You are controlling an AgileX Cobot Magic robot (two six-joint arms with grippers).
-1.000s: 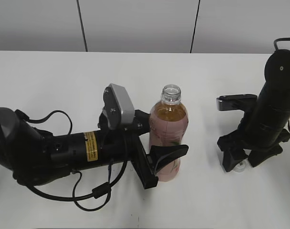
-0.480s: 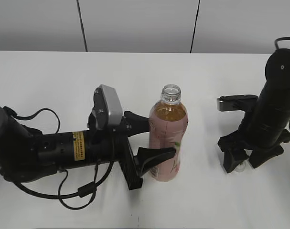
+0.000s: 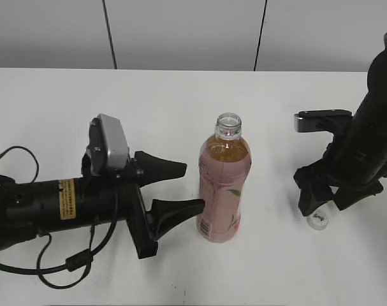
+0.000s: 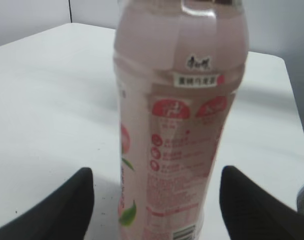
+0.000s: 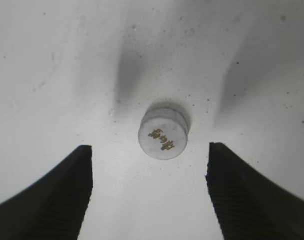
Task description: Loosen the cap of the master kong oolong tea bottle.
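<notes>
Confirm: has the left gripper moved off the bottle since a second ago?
Yes. The left gripper has pulled back leftward, clear of the bottle, which stands where it was. Its fingers were around the bottle's lower body earlier.

You see a clear glossy plastic bottle (image 3: 223, 178) before the left gripper (image 3: 180, 189), and a matt white plastic cap (image 5: 163, 131) under the right gripper's (image 5: 149, 195) ribbed black fingers (image 5: 51, 195).
</notes>
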